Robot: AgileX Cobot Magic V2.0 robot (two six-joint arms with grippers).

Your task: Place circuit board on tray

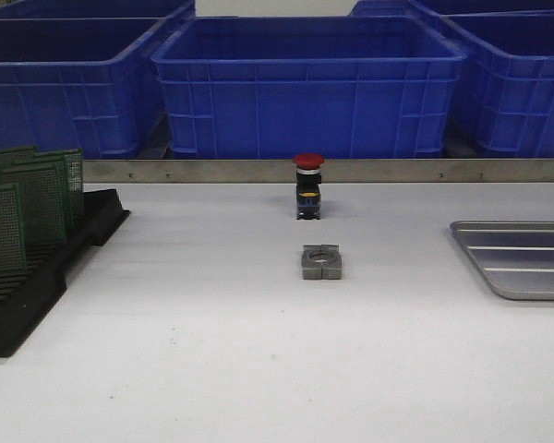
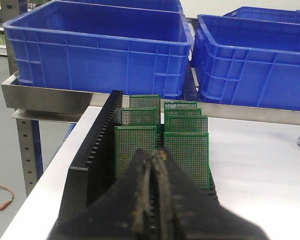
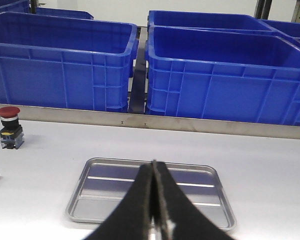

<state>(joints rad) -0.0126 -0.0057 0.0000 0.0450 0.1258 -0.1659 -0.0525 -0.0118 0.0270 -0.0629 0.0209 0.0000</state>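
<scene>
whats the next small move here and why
Probably open the left gripper and ease it toward the nearest circuit board in the black rack. Its jaws are shut with nothing held, the boards stand upright in slots, and the tray lies bare.

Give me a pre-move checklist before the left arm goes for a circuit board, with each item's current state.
1. Green perforated circuit boards standing upright in the black slotted rack: ok.
2. Left gripper lined up in front of the rack: ok.
3. Left fingers open enough to take a board: not ok, they are shut.
4. Shallow silver-grey metal tray free of objects: ok.
5. Right gripper holding nothing: ok, shut on nothing, in front of the tray.
6. Red-capped push-button switch and grey metal block clear of rack and tray: ok, mid-table.
</scene>
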